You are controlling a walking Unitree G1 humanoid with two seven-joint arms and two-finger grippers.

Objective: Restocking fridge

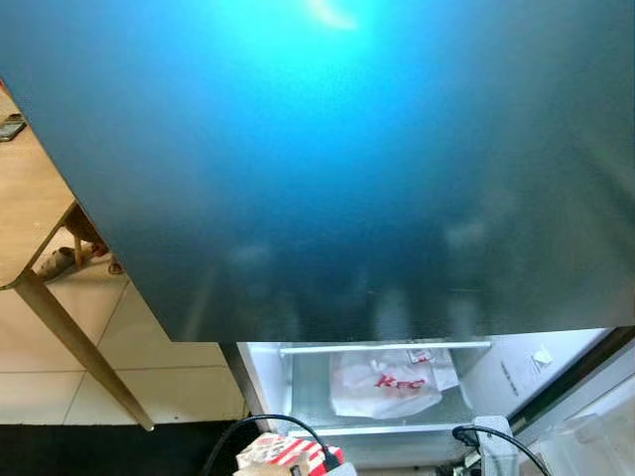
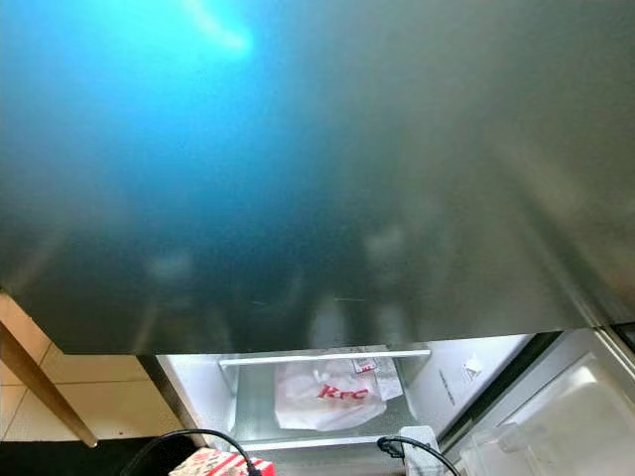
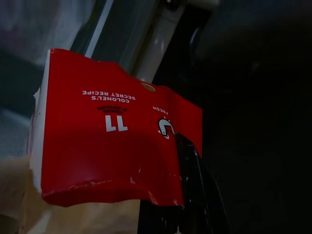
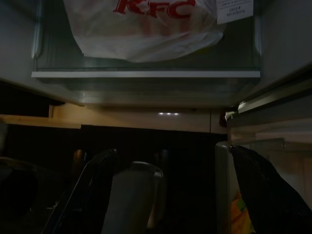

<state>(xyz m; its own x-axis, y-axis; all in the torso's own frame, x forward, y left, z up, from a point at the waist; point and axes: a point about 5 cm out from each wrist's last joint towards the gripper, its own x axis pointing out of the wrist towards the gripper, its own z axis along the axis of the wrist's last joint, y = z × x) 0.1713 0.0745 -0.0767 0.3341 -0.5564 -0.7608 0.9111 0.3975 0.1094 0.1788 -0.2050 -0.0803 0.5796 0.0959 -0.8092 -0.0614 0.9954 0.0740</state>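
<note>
Clamped in the left gripper (image 3: pixel 181 161): a red carton (image 3: pixel 107 141), pinched at one torn corner, one black finger lying across the edge. Hanging in front of and below the white KFC bag (image 1: pixel 385 382), a little to its left, not yet inside the fridge. Bag itself lying on the glass shelf (image 4: pixel 146 74) of the open lower compartment, taking up most of the middle.

Right gripper (image 4: pixel 178 190) spread wide, low in front of the bag, clamped on nothing as far as can be seen; a pale rounded shape between the fingers, too dim to name.

Above the bag, close to the head camera, the dark glossy upper door (image 1: pixel 347 178), hiding much of the approach.

Likely troubles:
- slipping or tearing of the carton, given a corner grip on thin card
- tilting and spilling of whatever is inside, if swung in fast
- knocking the shelf's front lip when coming up from below the bag
- shoving or crushing the bag, with little free shelf beside it
- snagging of the black cables near both wrists on the compartment frame
</note>
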